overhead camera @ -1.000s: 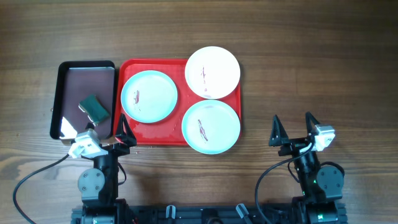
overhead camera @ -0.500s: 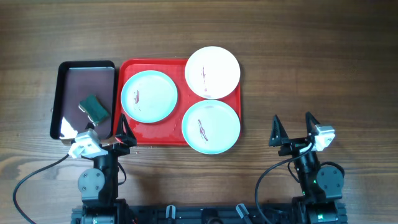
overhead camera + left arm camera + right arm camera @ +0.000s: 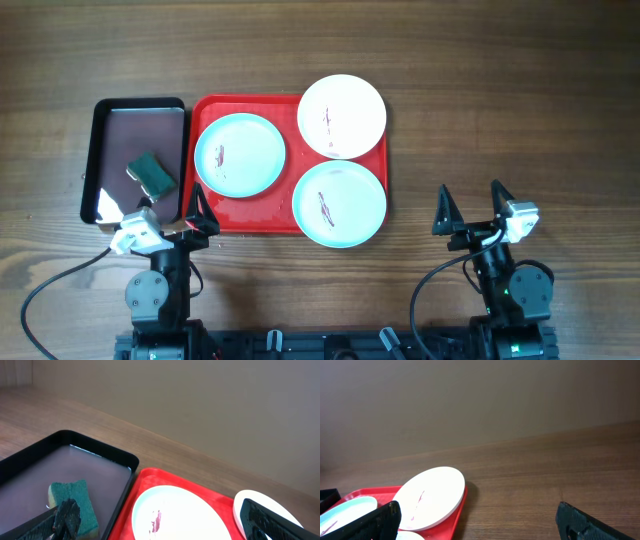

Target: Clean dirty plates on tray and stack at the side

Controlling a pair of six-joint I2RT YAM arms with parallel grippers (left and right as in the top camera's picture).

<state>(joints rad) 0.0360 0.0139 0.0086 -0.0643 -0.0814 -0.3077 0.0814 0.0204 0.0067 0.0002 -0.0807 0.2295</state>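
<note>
Plates [image 3: 240,153] with red smears on tray [image 3: 245,216]; left pincer [image 3: 172,205] and right pincer [image 3: 470,195] wide open, empty.

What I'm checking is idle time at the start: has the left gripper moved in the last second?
No. In the overhead view the left gripper sits exactly where it did, its jaws at the near right corner of the black tray.

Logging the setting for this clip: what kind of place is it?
Probably a lab-style robot test bench staged for dishwashing, not a real kitchen: a wood-grain table before a plain wall, a red tray of smeared plates, and a black tray holding a sponge.
</note>
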